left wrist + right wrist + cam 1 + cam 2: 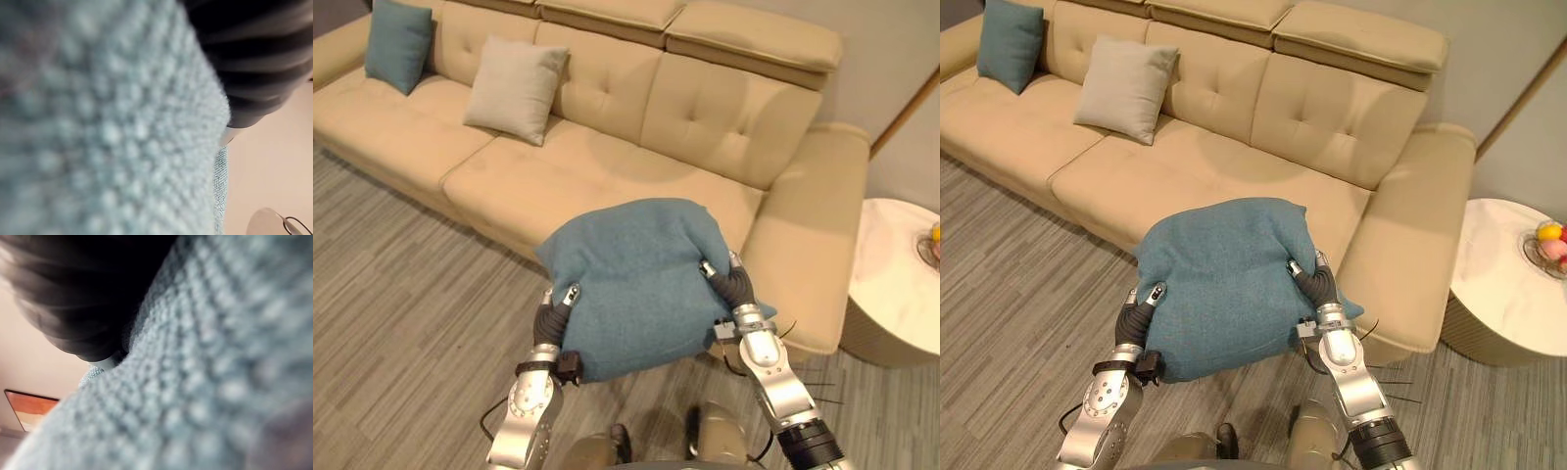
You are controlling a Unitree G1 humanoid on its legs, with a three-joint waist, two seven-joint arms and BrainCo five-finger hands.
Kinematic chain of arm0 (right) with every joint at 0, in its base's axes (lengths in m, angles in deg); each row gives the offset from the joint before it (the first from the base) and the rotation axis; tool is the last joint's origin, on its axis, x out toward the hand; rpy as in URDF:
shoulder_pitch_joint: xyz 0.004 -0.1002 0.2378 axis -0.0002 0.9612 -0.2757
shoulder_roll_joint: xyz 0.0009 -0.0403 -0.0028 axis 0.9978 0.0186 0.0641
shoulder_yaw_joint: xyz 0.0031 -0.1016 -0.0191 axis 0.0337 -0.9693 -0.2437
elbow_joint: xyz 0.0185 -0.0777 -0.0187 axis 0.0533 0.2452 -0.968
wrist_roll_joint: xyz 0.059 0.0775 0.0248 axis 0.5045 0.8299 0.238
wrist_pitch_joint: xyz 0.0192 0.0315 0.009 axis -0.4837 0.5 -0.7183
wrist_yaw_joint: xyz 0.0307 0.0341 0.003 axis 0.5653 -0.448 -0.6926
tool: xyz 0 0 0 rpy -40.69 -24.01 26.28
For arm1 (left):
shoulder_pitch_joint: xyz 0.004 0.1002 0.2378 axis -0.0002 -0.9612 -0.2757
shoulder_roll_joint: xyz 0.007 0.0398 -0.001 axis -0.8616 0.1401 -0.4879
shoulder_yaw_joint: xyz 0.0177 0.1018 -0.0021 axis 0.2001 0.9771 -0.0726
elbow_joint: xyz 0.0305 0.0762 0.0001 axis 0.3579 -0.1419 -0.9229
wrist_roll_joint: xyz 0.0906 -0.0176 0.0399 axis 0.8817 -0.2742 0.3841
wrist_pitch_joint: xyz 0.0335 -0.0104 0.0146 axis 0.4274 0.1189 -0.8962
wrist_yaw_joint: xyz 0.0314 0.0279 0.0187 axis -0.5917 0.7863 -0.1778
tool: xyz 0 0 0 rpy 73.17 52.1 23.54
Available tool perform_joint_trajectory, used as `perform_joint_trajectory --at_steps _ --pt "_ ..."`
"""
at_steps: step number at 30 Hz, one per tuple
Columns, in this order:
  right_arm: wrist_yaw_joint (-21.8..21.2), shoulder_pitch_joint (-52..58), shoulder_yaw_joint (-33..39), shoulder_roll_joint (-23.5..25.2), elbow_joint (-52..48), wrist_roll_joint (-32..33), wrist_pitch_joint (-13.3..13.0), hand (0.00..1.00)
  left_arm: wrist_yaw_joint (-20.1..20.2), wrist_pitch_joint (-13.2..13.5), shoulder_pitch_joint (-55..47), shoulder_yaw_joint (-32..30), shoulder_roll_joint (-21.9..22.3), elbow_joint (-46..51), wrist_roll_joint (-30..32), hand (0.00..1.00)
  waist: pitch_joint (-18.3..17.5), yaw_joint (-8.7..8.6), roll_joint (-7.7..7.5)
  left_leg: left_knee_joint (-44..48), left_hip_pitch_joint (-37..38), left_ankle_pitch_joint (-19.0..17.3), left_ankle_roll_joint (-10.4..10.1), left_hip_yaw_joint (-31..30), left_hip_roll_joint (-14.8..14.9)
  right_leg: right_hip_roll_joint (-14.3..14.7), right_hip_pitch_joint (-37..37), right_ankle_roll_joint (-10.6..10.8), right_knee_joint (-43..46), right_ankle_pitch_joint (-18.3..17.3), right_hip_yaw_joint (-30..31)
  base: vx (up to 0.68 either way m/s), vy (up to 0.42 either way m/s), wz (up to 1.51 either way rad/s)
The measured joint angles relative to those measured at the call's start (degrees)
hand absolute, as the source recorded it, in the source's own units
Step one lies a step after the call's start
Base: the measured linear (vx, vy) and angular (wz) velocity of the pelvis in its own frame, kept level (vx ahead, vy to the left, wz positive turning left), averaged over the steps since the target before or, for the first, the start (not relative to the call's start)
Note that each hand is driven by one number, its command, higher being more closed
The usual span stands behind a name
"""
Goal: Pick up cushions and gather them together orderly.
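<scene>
Left hand (551,315) is pressed hard against the big teal cushion (636,284), at about 8 o'clock on it. The hand's dark cover sinks into the cloth, and I cannot tell whether the hand is clasped or flat. From the left wrist view I get blue-green knit right up against the cover, with pale sofa colour past its edge.

Right hand (732,284) is on the opposite side, around 3 o'clock on the cushion, and the fabric bulges over it. Again I cannot tell how that hand is set. The right wrist view gives me the same close knit beside the dark cover.

So the big teal cushion sits squeezed between the two hands, lifted clear of the grey plank floor (401,313) and puckered along its top. It is in the middle of my head view, in front of the right-hand seat of the cream sofa (607,166).

Further out, at 11 o'clock, a beige cushion (514,88) leans upright against the sofa back. Beyond it, at about 10 o'clock near the sofa's far-left end, a small teal cushion (398,41) also stands against the back, well apart from the beige one.

At 3 o'clock, just beside the sofa's right arm, there is a round white side table (901,284) with a bowl of fruit (1547,245) on it.
</scene>
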Motion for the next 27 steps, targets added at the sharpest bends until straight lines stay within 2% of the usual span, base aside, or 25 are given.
perform_joint_trajectory --at_steps 1,2,3,4,5,6,7,8,9,10,11,12,14,16,18,20,21,22,24,25,27 --pt "0.01 0.79 0.04 -0.04 -0.01 0.05 0.01 1.0 0.02 0.0 0.84 0.39 -0.1 -1.48 0.0 1.0 -0.25 -0.31 -0.44 -0.93 2.72 -0.41 -1.3 -0.78 -0.74 1.43 0.24 -0.2 -8.2 4.6 -1.28 0.45 -0.099 0.56" --pt "0.01 1.1 0.04 -0.02 -0.01 0.08 0.01 1.0 0.03 -0.01 1.15 0.44 -0.21 -2.14 0.02 1.0 -0.65 -0.65 -1.21 -1.39 4.54 -1.25 -2.66 -1.25 -1.64 1.46 0.28 -1.68 -12.36 8.52 -1.29 0.47 -0.114 0.54" --pt "0.01 1.25 0.04 -0.05 -0.02 0.1 0.01 1.0 0.04 -0.01 1.14 0.54 -0.28 -2.26 0.01 1.0 -0.88 -1.06 -1.61 -1.59 5.27 -1.6 -3.17 -1.54 -2.05 1.37 0.21 -2.63 -13.21 9.97 -1.25 0.61 -0.217 0.8" --pt "0.0 2.71 0.49 -0.12 -0.66 0.42 0.01 1.0 0.64 -0.06 1.13 0.89 -0.38 -2.43 0.01 1.0 -1.85 -2.5 -2.75 -1.69 7.56 -4.16 -4.67 -3.08 -3.12 1.04 0.45 -6.56 -12.31 14.52 -0.88 0.5 -0.235 0.74" --pt "0.0 3.17 0.5 -0.55 -0.7 0.63 0.01 1.0 1.02 -0.07 1.13 0.89 0.17 -2.82 0.01 1.0 -2.05 -2.86 -2.09 -1.51 8.01 -5.24 -5.3 -3.68 -2.48 1.33 0.44 -6.93 -10.78 16.62 -1.3 0.61 -0.252 0.71" --pt "-0.08 4.22 0.67 -1.54 -0.81 0.69 0.07 1.0 1.6 -0.15 0.73 1.03 1.59 -3.9 -0.14 1.0 -3.55 -2.79 1.44 3.38 7.12 -7.04 -8.49 -3.62 1.1 3.5 1.01 -6.63 -9.2 11.69 -3.9 0.5 -0.208 0.23" --pt "-0.08 4.29 0.73 -1.5 -0.83 0.72 0.3 1.0 2.04 -0.14 1.04 0.97 1.63 -3.96 -0.38 1.0 -3.37 -2.71 2.19 15.22 2.83 -6.53 -10.25 -2.6 4.72 5.9 3.43 -7.77 -10.24 10.44 -4.69 0.41 -0.143 0.03" --pt "-0.08 4.31 0.67 -1.46 -0.94 0.71 0.56 1.0 2.18 -0.16 0.91 0.88 1.64 -4.07 -0.68 1.0 -3.36 -2.37 2.25 20.88 1.21 -5.46 -12.06 -1.92 6.29 7.19 4.87 -7.79 -11.04 10.43 -4.42 0.51 -0.233 -0.32" --pt "-0.04 4.97 0.68 -1.68 -3.09 0.7 1.51 1.0 2.32 -0.5 0.57 0.82 2.09 -4.29 -1.23 1.0 -3.19 -1.12 2.47 33.88 -2.47 -3.63 -15.23 -0.26 10.92 10.2 9.09 -8.64 -12.74 9.9 -3.17 0.51 -0.189 -0.71" --pt "0.01 6.11 0.74 -1.68 -6.05 0.69 1.51 1.0 2.32 -0.58 -0.03 0.82 2.57 -4.28 -1.38 1.0 -3.23 -0.07 2.33 39.99 -3.84 -4.34 -13.84 2.44 13.78 11.77 12.45 -9.08 -13.94 9.43 -1.81 0.59 -0.21 -0.73" --pt "0.03 6.74 0.89 -1.7 -7.63 0.68 1.5 1.0 2.34 -0.58 -0.14 0.82 2.75 -4.26 -1.4 1.0 -3.26 0.15 2.28 40.97 -4.51 -4.94 -12.77 3.55 14.51 12.09 13.52 -9.29 -14.37 9.15 -1.14 0.44 -0.11 -0.75" --pt "0.04 7.46 1.2 -1.71 -11.53 0.64 1.25 1.0 2.37 -0.52 -0.11 0.75 3.29 -4.07 -1.41 1.0 -3.28 0.35 2.1 40.08 -6.54 -6.82 -9.49 5.96 15.29 12.23 15.35 -9.14 -15.58 8.64 1.05 0.33 -0.07 -0.61" --pt "0.04 6.69 1.29 -1.7 -13.31 0.59 0.44 1.0 2.39 -0.5 0.05 0.73 3.48 -3.54 -1.4 1.0 -3.27 0.76 2.08 32.7 -9.69 -8.08 -7.36 5.65 14.87 12.23 16.66 -8.73 -16.71 8.42 5.77 0.4 -0.015 -1.1" --pt "0.04 6.58 1.3 -1.69 -12.54 0.59 0.43 1.0 2.39 -0.51 0.01 0.56 3.49 -3.52 -1.37 1.0 -3.24 1.23 2.05 24.46 -10.19 -7.99 -8.01 0.34 13.22 12.24 17.98 -8.13 -16.73 8.06 9.54 0.29 0.092 -1.21" --pt "0.03 6.49 1.3 -1.65 -9.82 0.61 0.43 1.0 2.39 -0.57 -0.09 0.33 3.46 -3.56 -1.23 1.0 -3.25 1.45 2.08 15.54 -9.81 -6.47 -10.68 -8.49 10.9 12.36 19.39 -6.87 -16.59 7.32 14.64 0.2 0.201 -1.25" --pt "0.03 6.5 1.3 -1.66 -7.44 0.63 0.43 1.0 2.39 -0.6 -0.4 0.3 3.51 -3.6 -0.93 1.0 -3.29 1.44 2.8 8.78 -8.87 -3.96 -12.69 -11.86 10.88 13.03 19.59 -5.01 -16.13 6.85 19.2 0.12 0.254 -1.24" --pt "0.01 6.5 1.3 -1.69 -7.07 0.64 0.43 1.0 2.39 -0.6 -0.63 0.3 3.61 -3.6 -0.73 1.0 -3.32 1.36 3.48 7.22 -8.33 -2.48 -12.11 -11.77 11.36 13.49 19.59 -4.23 -16.12 6.65 20.31 0.09 0.35 -1.46" --pt "-0.1 6.6 1.29 -1.91 -6.89 0.6 0.44 1.0 2.4 -0.6 -1.33 0.21 4.39 -3.76 -0.51 1.0 -3.32 0.96 5.9 4.53 -6.98 3.15 -11.93 -11.27 12.7 15.17 19.19 -3.23 -16.14 6.17 23.1 0.06 0.468 -1.44" --pt "-0.45 7.54 1.1 -0.38 -6.41 0.46 0.46 1.0 2.44 -0.67 -1.61 -0.59 4.34 -4.86 0.0 1.0 -3.42 0.71 4.44 3.92 -5.61 3.91 -11.39 -7.53 11.56 13.07 18.92 -1.36 -16.23 5.77 25.5 0.05 0.407 -1.16" --pt "-0.7 7.72 1.12 0.29 -6.42 0.44 0.46 1.0 2.6 -0.67 -1.57 -1.19 4.27 -4.85 0.44 1.0 -3.41 0.07 3.17 2.33 -4.96 4.77 -10.22 -4.17 9.99 10.92 17.56 0.02 -16.04 5.95 26.96 0.04 0.27 -0.77" --pt "-0.99 7.71 1.12 0.41 -6.42 0.39 0.46 1.0 2.77 -0.67 -1.61 -1.49 4.3 -4.85 1.0 1.0 -3.52 0.27 2.57 1.17 -4.65 5.44 -9.17 -0.75 8.26 9.0 15.97 1.25 -16.54 6.52 29.09 0.03 0.242 -0.75"
